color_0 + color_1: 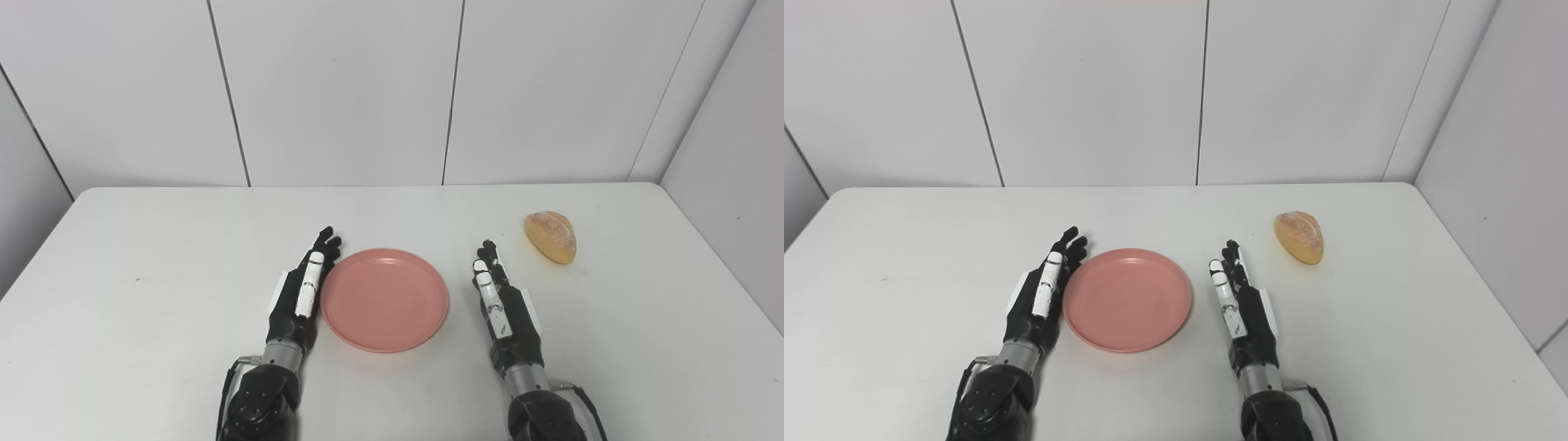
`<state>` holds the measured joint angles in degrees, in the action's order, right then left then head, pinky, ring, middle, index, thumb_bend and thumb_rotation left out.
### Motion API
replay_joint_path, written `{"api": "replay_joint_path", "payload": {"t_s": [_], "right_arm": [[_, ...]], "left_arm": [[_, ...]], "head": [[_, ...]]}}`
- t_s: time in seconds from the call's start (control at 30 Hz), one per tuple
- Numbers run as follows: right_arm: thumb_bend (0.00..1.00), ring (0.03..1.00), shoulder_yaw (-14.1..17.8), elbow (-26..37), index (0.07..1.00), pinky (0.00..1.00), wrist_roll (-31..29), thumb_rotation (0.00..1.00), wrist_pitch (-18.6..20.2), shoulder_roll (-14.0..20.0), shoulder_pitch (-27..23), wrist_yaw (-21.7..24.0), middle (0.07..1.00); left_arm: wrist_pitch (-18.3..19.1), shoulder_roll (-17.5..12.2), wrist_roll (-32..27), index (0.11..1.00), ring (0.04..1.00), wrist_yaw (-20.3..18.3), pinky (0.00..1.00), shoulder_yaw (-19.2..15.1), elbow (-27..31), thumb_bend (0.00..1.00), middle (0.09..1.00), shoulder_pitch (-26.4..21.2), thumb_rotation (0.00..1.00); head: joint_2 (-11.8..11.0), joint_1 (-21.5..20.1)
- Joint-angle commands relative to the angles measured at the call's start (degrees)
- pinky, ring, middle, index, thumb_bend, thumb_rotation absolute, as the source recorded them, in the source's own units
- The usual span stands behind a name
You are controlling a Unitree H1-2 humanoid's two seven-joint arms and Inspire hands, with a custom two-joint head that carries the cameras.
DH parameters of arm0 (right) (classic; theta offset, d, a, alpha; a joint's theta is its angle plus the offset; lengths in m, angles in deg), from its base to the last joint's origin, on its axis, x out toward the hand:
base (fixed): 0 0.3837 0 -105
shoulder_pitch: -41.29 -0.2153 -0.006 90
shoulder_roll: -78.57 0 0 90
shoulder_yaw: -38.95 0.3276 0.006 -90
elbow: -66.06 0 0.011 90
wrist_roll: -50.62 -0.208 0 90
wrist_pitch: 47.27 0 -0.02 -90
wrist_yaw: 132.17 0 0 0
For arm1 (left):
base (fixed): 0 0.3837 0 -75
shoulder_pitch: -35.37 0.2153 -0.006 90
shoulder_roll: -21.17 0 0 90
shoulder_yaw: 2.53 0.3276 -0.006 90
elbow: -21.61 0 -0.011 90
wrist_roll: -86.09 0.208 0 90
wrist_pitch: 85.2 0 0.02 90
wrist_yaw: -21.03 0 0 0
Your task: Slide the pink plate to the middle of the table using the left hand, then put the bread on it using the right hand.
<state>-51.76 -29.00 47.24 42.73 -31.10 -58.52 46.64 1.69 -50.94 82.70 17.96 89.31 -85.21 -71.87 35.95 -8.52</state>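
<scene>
The pink plate (384, 299) lies flat and empty near the middle of the white table (153, 257). My left hand (304, 288) is open, fingers straight, edge-on beside the plate's left rim, touching or nearly touching it. My right hand (501, 303) is open and empty, fingers straight, a little to the right of the plate and apart from it. The bread (550, 236), a golden roll, lies on the table beyond and to the right of my right hand. It also shows in the right eye view (1300, 236).
White wall panels (343, 92) stand behind the table's far edge, and a side wall (729, 153) runs along its right side. Nothing else lies on the table.
</scene>
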Motion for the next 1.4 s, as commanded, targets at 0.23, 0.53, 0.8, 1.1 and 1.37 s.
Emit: {"api": "replay_joint_path", "payload": {"t_s": [0.23,0.53,0.8,1.1,1.37], "right_arm": [[0.63,1.000,1.7,1.1,1.000,1.00,1.7,0.85,-3.8,2.2,-4.3,-1.0,1.000],[0.55,1.000,2.9,-1.3,1.000,1.00,3.8,0.89,-8.6,4.2,-6.3,-2.7,1.000],[0.61,1.000,2.7,-1.9,1.000,1.00,11.5,0.91,-8.5,8.1,-8.3,-4.8,0.997],[0.58,0.964,2.5,-0.3,0.978,0.95,17.6,0.86,-6.4,10.9,-10.0,-6.4,0.980],[0.55,0.963,3.2,0.6,0.984,0.92,22.5,0.81,-3.7,12.6,-12.5,-7.8,0.979]], "left_arm": [[-6.4,0.1,2.7,0.946,0.978,1.4,0.99,0.7,-1.2,0.41,0.967,0.8,1.00],[-10.7,1.1,2.7,0.959,0.979,2.7,0.99,-0.1,-3.1,0.41,0.975,0.4,1.00],[-8.7,0.8,5.7,0.973,0.984,5.5,0.98,0.1,-4.5,0.44,0.990,0.0,1.00],[-7.3,0.5,5.4,0.977,0.999,5.2,1.00,-0.4,-5.1,0.48,0.997,-0.1,1.00],[-6.1,-0.3,5.2,0.985,1.000,4.0,1.00,0.0,-5.3,0.49,1.000,0.3,1.00]], "head": [[-0.2,0.2],[-0.6,0.2],[-1.5,-1.5],[-2.2,-4.5],[-2.0,-5.3]]}}
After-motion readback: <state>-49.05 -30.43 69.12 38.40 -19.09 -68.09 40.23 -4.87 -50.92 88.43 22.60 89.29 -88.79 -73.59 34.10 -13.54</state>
